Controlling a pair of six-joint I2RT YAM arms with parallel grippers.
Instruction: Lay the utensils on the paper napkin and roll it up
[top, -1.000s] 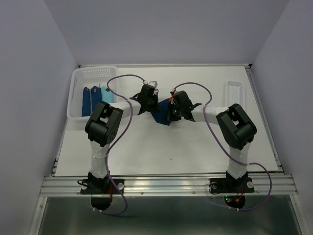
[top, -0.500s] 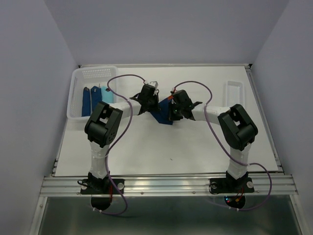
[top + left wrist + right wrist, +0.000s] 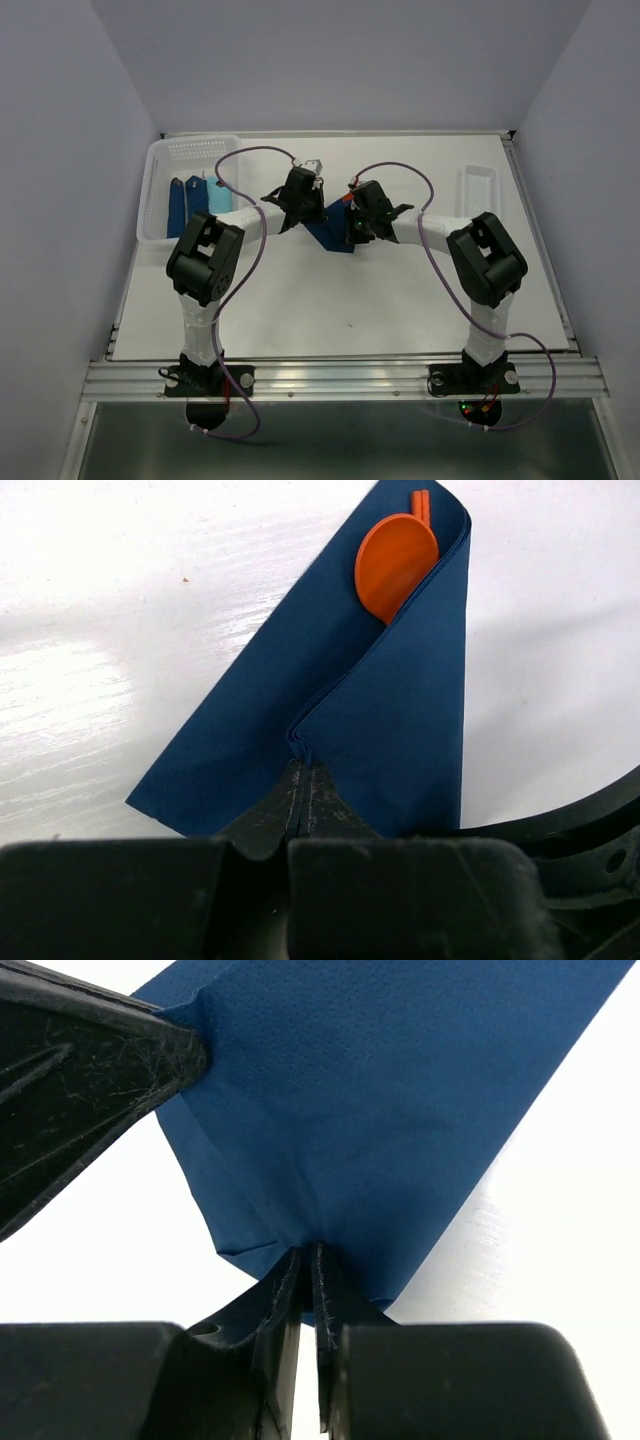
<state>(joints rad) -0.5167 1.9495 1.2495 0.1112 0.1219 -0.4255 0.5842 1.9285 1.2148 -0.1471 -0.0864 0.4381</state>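
The dark navy paper napkin [image 3: 328, 235] lies mid-table between both grippers, folded over itself. In the left wrist view the napkin [image 3: 400, 710] wraps an orange spoon [image 3: 396, 565], with another orange utensil's tip showing behind it. My left gripper [image 3: 303, 770] is shut on the folded napkin edge. My right gripper [image 3: 308, 1255] is shut on another edge of the napkin [image 3: 380, 1100]. The left gripper's fingers [image 3: 90, 1070] show at the upper left of the right wrist view, pinching the napkin close by. In the top view the left gripper [image 3: 303, 205] and right gripper [image 3: 350, 228] face each other.
A white perforated basket [image 3: 160, 165] at the back left holds dark blue folded napkins [image 3: 178, 205] and a light blue one [image 3: 218, 195]. A clear shallow tray [image 3: 480, 190] sits at the back right. Purple cables arch over both arms.
The left arm has shifted a little left and its gripper slightly up; the right gripper has moved slightly with the napkin. Both stay shut on the napkin.
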